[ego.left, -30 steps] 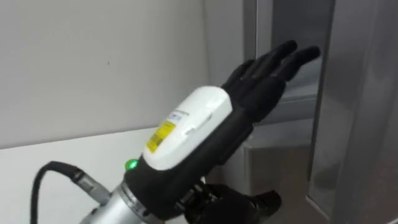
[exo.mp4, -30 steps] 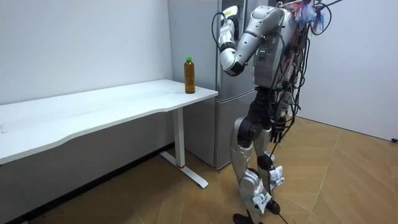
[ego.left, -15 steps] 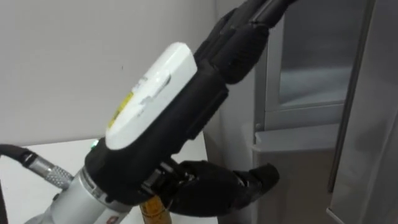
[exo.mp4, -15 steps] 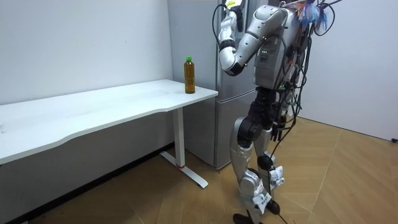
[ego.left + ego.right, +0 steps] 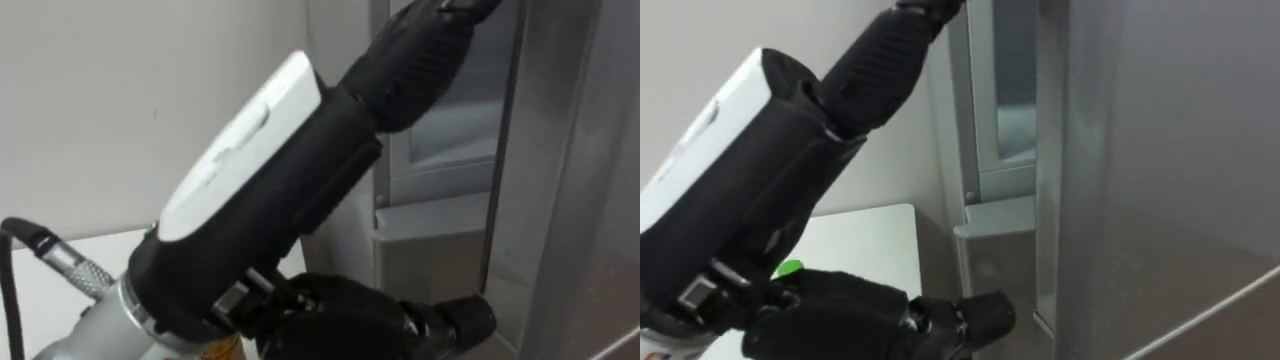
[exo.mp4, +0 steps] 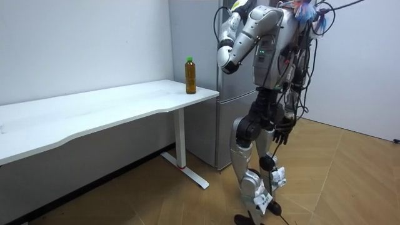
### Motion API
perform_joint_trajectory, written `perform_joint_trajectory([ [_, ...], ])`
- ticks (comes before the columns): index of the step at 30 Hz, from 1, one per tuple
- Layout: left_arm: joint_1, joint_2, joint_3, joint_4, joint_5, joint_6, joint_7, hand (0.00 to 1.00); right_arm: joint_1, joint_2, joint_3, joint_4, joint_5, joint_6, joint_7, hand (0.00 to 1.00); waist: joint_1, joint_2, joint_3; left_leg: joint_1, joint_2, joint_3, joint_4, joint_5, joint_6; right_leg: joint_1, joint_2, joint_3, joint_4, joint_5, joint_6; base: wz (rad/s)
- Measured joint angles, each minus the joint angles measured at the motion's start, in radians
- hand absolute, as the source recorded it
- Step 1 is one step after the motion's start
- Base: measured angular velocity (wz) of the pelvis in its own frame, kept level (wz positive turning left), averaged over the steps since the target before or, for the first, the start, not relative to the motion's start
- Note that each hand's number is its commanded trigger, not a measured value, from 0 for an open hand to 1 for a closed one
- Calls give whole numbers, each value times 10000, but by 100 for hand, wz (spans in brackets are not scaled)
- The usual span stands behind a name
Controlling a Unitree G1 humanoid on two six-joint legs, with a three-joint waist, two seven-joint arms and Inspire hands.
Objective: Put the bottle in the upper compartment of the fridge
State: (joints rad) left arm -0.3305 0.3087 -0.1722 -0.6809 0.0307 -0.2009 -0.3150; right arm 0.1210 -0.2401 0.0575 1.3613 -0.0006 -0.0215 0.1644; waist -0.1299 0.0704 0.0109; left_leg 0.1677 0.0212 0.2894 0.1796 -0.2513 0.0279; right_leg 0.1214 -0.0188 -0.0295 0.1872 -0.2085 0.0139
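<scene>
Amber bottle with green cap point(image 6: 190, 75) is upright on the white tabletop point(image 6: 94, 112), at the corner next to the tall silver fridge point(image 6: 227, 128). Left hand point(image 5: 262, 165) is raised at the fridge's upper door, fingertips out of frame, so can't tell its grip. Right hand point(image 6: 282, 133) hangs by the hip, fingers loose, holding nothing.

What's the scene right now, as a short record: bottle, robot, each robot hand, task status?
bottle: upright on the white table, at its corner nearest the fridge, untouched
robot: standing at the fridge
left robot hand: high at the fridge's upper part, open
right robot hand: hanging by the hip, empty
status: bottle not yet picked up
</scene>
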Motion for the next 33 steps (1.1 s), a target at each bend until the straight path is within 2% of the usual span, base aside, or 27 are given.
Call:
perform_joint_trajectory([
  [2, -7, 0, -28, 0, -43, -2, 1, 0, 1, 3, -40, 12, 160, -7, -15, 0, -150, -4, 2, 10, 25, 105, -5, -3, -4, -38, 16, 43, -5, 44, 1, -19],
  [5, -7, -2, -288, 18, -759, 13, -36, 0, -34, 3, -166, -18, 281, -4, 1, 0, -314, 5, -5, 2, 55, 381, -117, -14, -21, -256, 75, 310, 28, 73, -1, -28],
  [11, -128, -92, -1101, 370, -3120, 140, -495, 0, -77, -3, -233, -33, 563, 55, 47, 0, -762, 23, -13, 37, 169, 834, -188, -51, -28, -388, 208, 573, -11, 373, 11, -24],
  [14, -199, -328, -1549, 870, -3982, -21, -766, 0, -210, -10, -303, -41, 737, 242, 8, 0, -1081, 13, 1, 129, 197, 1007, -168, -98, -42, -388, 261, 705, 8, 410, 12, -23],
  [16, -223, -609, -1907, 1497, -4749, -212, -1122, 0, -248, -22, -319, -90, 737, 241, -5, 0, -1357, 31, 27, 184, 248, 1239, -174, -134, -43, -359, 307, 820, -6, 476, 11, -22],
  [18, -222, -650, -2185, 2056, -4876, -183, -1361, 0, -240, -17, -379, -121, 746, 253, -12, 0, -1561, 19, 37, 199, 289, 1394, -164, -179, -49, -378, 336, 856, 8, 512, 9, -27],
  [19, -213, -606, -2444, 2535, -4908, 71, -1517, 0, -249, -14, -373, -142, 756, 271, -33, 0, -1656, 33, 46, 176, 325, 1519, -122, -209, -53, -442, 366, 890, 12, 560, 10, -34],
  [21, -178, -739, -2755, 2784, -4993, 58, -1729, 0, -260, 3, -355, -192, 755, 316, -103, 0, -1693, 25, 74, 138, 367, 1758, -109, -235, -80, -582, 441, 1119, 23, 632, -1, -40],
  [23, -180, -848, -3025, 3116, -4991, 77, -1913, 0, -242, 0, -334, -185, 747, 380, -142, 0, -1917, 17, 82, 141, 385, 1828, -109, -241, -89, -601, 466, 1184, 17, 658, -3, -23],
  [26, -186, -1169, -3370, 3603, -4877, 386, -2071, 0, -206, 49, -275, -196, 754, 497, -157, 0, -2080, 1, 100, 151, 398, 1992, -122, -241, -93, -702, 502, 1307, 60, 664, -8, -15],
  [28, -186, -1319, -3584, 4010, -4568, 769, -2161, 0, -203, 74, -273, -362, 746, 668, -87, 0, -2267, -6, 104, 117, 392, 1995, -116, -242, -94, -752, 502, 1312, 56, 664, -7, 0],
  [29, -186, -1336, -3657, 4104, -4490, 906, -2169, 0, -204, 82, -271, -397, 749, 668, -88, 0, -2289, -6, 104, 100, 390, 1998, -116, -242, -95, -791, 503, 1321, 46, 664, -7, -6],
  [31, -186, -1362, -3974, 4495, -4151, 1504, -2194, 0, -221, 92, -221, -539, 760, 662, -89, 0, -2317, -4, 104, -27, 378, 2053, -66, -236, -95, -1011, 508, 1353, 60, 663, -7, -8],
  [33, -185, -1358, -4146, 4701, -3889, 1886, -2201, 0, -219, 93, -198, -563, 757, 666, -89, 0, -2403, -5, 104, -104, 383, 2054, -63, -232, -98, -1081, 518, 1360, 43, 663, -7, -2],
])
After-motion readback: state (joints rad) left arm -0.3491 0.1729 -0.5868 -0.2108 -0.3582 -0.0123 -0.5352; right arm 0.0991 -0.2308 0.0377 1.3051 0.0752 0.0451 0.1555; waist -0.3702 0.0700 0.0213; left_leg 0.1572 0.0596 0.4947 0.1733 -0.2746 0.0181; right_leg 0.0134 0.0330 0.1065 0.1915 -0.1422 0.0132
